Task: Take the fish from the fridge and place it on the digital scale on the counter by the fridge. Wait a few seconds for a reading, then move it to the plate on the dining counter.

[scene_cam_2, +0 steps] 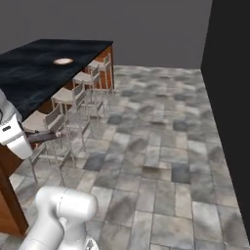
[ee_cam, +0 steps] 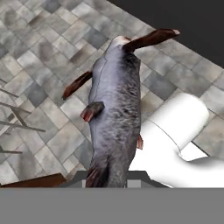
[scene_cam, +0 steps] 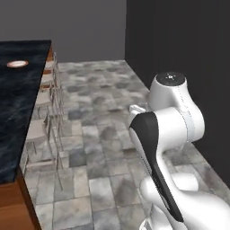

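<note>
In the hand view the fish (ee_cam: pixel 114 113), grey-bodied with reddish-brown fins, rises lengthwise from the bottom edge of the picture, its tail end sunk between the tips of the tool (ee_cam: pixel 109 180) and its body stretching away from them toward the top of the frame. The tool is closed tight on the fish near that tail end, so the fish hangs clear of any surface with the grey stone-tiled floor (ee_cam: pixel 48 65) behind it. A dark fin (ee_cam: pixel 151 38) sticks out sideways at the far end of the body, and a smaller reddish one (ee_cam: pixel 91 111) juts from its flank. In the base views the long table (scene_cam: pixel 18 103) with its black marbled top runs along the left, with pale stools (scene_cam_2: pixel 73 97) lined up against its side. The plate (scene_cam: pixel 17 64), orange-rimmed with a white centre, sits on that table toward its far end, well apart from the arm. A dark wall (scene_cam_2: pixel 229 97) closes the right side of the room.
</note>
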{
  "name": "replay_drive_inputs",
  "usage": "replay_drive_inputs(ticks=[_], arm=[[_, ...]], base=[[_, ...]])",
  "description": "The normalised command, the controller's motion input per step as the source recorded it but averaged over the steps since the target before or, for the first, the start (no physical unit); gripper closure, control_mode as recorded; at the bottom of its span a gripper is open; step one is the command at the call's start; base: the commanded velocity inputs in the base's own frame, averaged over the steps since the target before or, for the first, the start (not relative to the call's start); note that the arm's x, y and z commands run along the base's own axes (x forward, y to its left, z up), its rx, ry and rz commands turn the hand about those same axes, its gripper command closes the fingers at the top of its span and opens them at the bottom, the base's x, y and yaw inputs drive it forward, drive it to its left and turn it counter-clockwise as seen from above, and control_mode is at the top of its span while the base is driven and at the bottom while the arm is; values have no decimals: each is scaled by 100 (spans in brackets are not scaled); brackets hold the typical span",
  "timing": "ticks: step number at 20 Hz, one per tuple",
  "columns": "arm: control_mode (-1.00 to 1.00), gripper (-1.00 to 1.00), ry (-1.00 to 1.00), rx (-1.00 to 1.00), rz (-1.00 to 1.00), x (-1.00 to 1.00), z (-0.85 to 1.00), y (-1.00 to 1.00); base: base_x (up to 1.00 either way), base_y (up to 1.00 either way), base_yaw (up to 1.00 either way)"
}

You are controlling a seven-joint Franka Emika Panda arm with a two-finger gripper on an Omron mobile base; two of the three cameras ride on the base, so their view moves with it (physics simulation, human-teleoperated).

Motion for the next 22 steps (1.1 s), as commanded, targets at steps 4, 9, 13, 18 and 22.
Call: replay_drive_inputs(ticks=[4,9,13,18,22], arm=[[100,100,0,0,0,0,0,0],[100,100,0,0,0,0,0,0],[100,100,0,0,0,0,0,0],[100,100,0,0,0,0,0,0],[100,100,0,0,0,0,0,0]], base=[[90,-79,47],[94,-83,44],[96,-89,42],[96,-92,41],[96,-93,41]])
